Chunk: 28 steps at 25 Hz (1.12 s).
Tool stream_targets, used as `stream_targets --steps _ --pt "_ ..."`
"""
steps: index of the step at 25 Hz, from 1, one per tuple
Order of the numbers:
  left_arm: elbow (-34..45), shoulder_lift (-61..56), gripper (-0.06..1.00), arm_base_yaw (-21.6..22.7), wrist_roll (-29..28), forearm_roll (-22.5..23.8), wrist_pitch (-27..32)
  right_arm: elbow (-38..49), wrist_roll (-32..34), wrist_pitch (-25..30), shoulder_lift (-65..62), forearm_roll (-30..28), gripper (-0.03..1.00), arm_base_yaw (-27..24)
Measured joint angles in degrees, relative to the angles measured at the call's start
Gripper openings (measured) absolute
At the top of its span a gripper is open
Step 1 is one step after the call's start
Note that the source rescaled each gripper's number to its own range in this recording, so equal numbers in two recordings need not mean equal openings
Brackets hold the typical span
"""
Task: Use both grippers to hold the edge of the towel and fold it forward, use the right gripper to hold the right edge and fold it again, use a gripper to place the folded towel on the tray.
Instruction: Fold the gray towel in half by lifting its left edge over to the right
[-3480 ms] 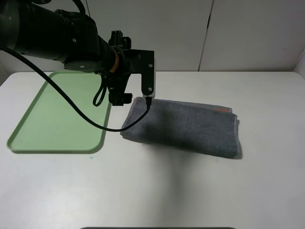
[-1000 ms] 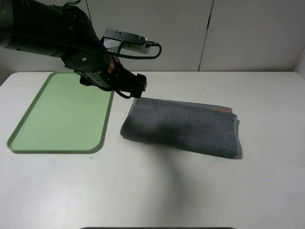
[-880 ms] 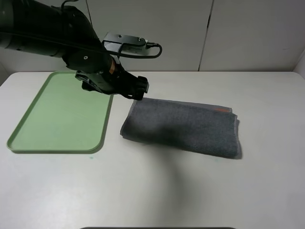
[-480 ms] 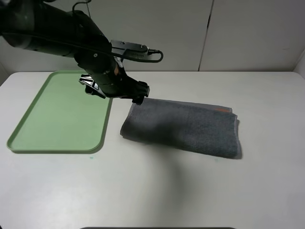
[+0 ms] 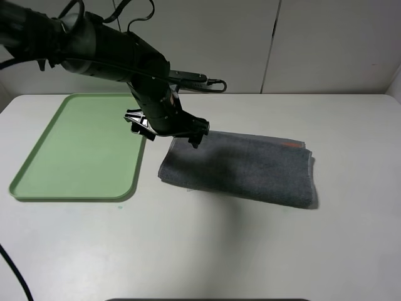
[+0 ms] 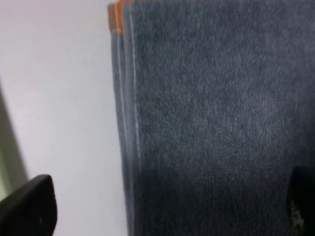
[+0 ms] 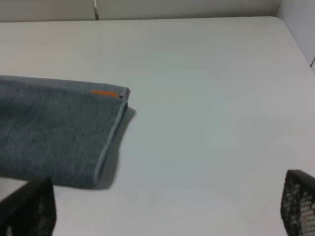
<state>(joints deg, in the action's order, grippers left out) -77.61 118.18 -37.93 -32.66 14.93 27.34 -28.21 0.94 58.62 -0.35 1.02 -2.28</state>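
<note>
The grey towel (image 5: 244, 168) lies folded into a long strip on the white table, with an orange tag (image 5: 291, 145) near its far right corner. My left gripper (image 5: 192, 134) hovers over the towel's far left corner, jaws wide open and empty. In the left wrist view the towel (image 6: 206, 113) fills the right part of the picture, with my open left gripper (image 6: 165, 209) spanning its edge. The right wrist view shows the towel's right end (image 7: 54, 128) ahead of my open, empty right gripper (image 7: 165, 206). The right gripper is out of the exterior view. The green tray (image 5: 75, 147) lies left of the towel.
The left arm and its cable (image 5: 188, 76) reach in from the upper left, above the tray's right edge. A white wall (image 5: 282, 44) stands behind the table.
My left arm has moved right and down, from beside the tray's right edge to above the towel's far left corner. The towel and tray have not moved.
</note>
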Motion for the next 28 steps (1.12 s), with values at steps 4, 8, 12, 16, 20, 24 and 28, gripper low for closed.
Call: stream_targets --steps 4,8,12,16,20,24,28 --pt "-0.24 1.47 0.92 0.33 0.23 -0.5 0.58 0.0 0.0 0.0 0.0 0.0 1.0 0.0" --pt "-0.42 3.29 0.92 0.64 1.45 -1.21 0.52 0.0 0.0 0.0 0.0 0.0 1.0 0.0" --pt "-0.48 5.17 0.91 1.27 3.63 -4.17 -0.26 0.0 0.0 0.0 0.0 0.0 1.0 0.0" --pt "-0.99 6.88 0.9 1.92 6.33 -6.51 -1.2 0.0 0.0 0.0 0.0 0.0 1.0 0.0" --pt "-1.15 7.79 0.89 2.03 7.64 -7.56 -2.16 0.0 0.0 0.0 0.0 0.0 1.0 0.0" --pt "-1.42 8.32 0.87 2.15 8.41 -7.87 -2.42 0.0 0.0 0.0 0.0 0.0 1.0 0.0" --pt "-1.73 8.75 0.82 2.15 8.68 -7.87 -2.62 0.0 0.0 0.0 0.0 0.0 1.0 0.0"
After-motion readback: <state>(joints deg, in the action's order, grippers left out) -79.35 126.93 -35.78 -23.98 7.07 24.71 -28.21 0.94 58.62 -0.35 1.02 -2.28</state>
